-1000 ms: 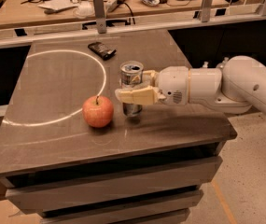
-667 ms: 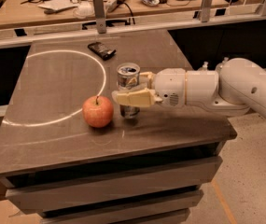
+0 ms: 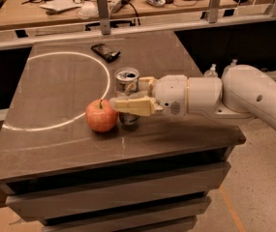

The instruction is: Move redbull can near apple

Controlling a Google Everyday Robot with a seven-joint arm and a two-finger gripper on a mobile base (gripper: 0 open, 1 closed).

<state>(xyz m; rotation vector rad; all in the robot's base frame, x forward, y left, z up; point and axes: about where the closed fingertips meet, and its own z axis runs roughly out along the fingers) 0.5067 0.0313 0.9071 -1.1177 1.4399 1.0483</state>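
The redbull can (image 3: 127, 78), silver with an open-looking top, stands upright near the middle of the dark table (image 3: 55, 95). The apple (image 3: 101, 116), red-orange with a short stem, sits just left of the can, almost touching it. My gripper (image 3: 129, 94) reaches in from the right on a white arm. Its near finger (image 3: 133, 106) crosses the can's front and its far finger (image 3: 145, 82) lies behind the can, but it is opening to let go of the can. The can's lower body is partly hidden by the near finger.
A flat dark wrapped bar (image 3: 105, 51) lies at the back of the table. A white circle line (image 3: 45, 57) marks the table's left half. A railing (image 3: 103, 28) and a cluttered desk (image 3: 69, 4) stand behind. The table's right edge (image 3: 234, 129) lies under my arm.
My gripper has moved the can a little to the left, closer to the apple. The apple and the dark bar have not moved.
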